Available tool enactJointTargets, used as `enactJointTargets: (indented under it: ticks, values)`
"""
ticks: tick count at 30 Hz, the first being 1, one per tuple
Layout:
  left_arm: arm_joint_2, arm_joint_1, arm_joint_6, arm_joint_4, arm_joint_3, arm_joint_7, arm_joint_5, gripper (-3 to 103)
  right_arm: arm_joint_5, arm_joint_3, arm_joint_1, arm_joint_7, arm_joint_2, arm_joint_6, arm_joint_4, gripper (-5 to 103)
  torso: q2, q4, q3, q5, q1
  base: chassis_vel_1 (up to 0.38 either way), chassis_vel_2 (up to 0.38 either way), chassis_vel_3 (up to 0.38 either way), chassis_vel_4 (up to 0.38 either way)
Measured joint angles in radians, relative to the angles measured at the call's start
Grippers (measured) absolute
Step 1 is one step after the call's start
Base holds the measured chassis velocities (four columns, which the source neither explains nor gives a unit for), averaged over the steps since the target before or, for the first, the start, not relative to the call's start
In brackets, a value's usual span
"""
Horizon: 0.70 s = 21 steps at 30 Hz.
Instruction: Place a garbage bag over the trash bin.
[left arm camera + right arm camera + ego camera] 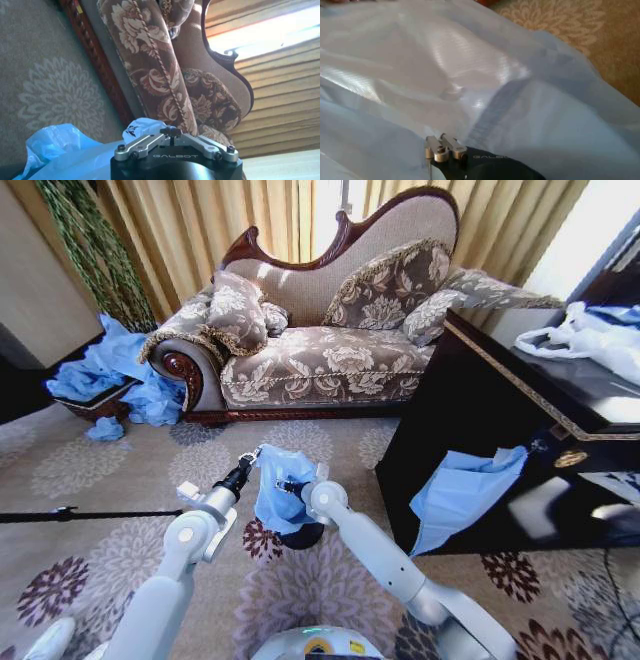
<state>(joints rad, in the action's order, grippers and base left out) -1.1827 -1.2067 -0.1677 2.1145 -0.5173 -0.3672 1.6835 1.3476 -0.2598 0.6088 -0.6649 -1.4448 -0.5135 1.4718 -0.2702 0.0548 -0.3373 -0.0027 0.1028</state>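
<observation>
Garbage bag [282, 492] held up by the left gripper, directly above the trash bin [303, 536]

The bag's long axis hangs vertically toward the bin on the carpet [120, 480]; left gripper [247, 461] is closed on its upper edge, right gripper is open, lower down

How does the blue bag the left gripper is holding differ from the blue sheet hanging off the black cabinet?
The garbage bag is bunched and wrinkled, gathered over the trash bin; the light-blue sheet hangs flat and broad. The garbage bag is pinched at its top by the left gripper; the sheet is untouched, draped down the black cabinet front. The bag sits mid-carpet; the sheet is off to the robot's right. Both are thin light-blue plastic.
</observation>
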Motion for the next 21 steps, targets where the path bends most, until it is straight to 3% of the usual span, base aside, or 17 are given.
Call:
enactJointTargets:
  ticks: [5, 9, 11, 19, 21]
  values:
    - [0.002, 0.002, -0.001, 0.008, -0.001, 0.003, 0.001, 0, -0.002, -0.012, 0.010, -0.032, 0.015, -0.009, 0.008, 73, 0.000, 0.0001, 0.000, 0.0000, 0.000, 0.000, 0.000, 0.000, 0.000]
    - [-0.003, 0.003, -0.001, 0.009, 0.003, 0.006, 0.000, 0, 0.031, -0.022, 0.011, -0.085, 0.044, -0.015, 0.049, 51, 0.000, 0.0002, 0.000, 0.0001, 0.000, 0.000, 0.000, 0.000, 0.000]
    - [-0.005, 0.002, -0.002, 0.009, 0.006, 0.006, -0.001, 0, 0.040, -0.024, 0.011, -0.096, 0.049, -0.015, 0.059, 51, 0.000, 0.0001, 0.000, 0.0001, 0.000, 0.000, 0.000, 0.000, 0.000]
    - [-0.005, 0.013, -0.002, 0.007, 0.011, 0.007, -0.002, 0, 0.055, -0.036, 0.011, -0.154, 0.126, -0.024, 0.174, 14, 0.000, 0.0002, 0.000, 0.0002, 0.000, 0.000, 0.000, 0.000, 0.000]
    - [-0.005, 0.014, -0.002, 0.007, 0.012, 0.007, -0.001, 0, 0.061, -0.038, 0.010, -0.161, 0.133, -0.024, 0.192, 14, 0.000, 0.0003, 0.000, 0.0001, 0.000, 0.000, 0.000, 0.000, 0.000]
